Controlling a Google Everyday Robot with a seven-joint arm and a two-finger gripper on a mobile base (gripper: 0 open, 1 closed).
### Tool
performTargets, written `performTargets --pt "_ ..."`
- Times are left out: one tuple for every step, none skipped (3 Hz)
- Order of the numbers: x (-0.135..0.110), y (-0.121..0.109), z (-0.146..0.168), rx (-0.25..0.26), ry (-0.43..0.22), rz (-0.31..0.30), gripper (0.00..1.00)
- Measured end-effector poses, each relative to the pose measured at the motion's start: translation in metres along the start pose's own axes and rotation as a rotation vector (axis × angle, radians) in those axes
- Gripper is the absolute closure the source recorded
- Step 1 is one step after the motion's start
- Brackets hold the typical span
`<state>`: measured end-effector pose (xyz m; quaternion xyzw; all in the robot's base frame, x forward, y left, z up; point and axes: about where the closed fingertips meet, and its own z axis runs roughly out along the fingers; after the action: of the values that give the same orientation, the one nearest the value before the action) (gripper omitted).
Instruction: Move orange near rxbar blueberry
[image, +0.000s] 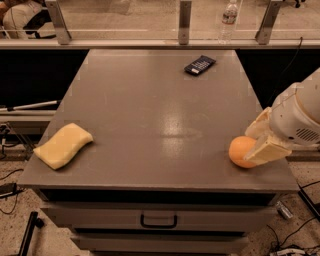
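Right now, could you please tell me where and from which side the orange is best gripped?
Probably across its widest middle, from the right: the orange is a smooth ball by the right edge of the table, and the closed gripper sits on that side.

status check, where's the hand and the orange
hand at the orange, near right corner of table. rxbar blueberry at far edge. sponge off left, not in the way.

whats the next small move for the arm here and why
Probably keep the end effector closed on the orange: it has just closed around the fruit near the table's front right corner, and the rxbar blueberry lies far back, so a grip comes first.
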<state>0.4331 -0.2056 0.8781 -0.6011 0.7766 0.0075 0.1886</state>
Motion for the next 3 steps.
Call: performTargets --pt "-0.0004 0.0003 -0.0008 0.002 0.000 -0.001 0.98" --pt "-0.0011 0.0007 -0.0020 0.004 0.001 -0.002 0.75" --pt "-0.0018 0.0012 -0.0033 0.007 0.001 -0.004 0.52"
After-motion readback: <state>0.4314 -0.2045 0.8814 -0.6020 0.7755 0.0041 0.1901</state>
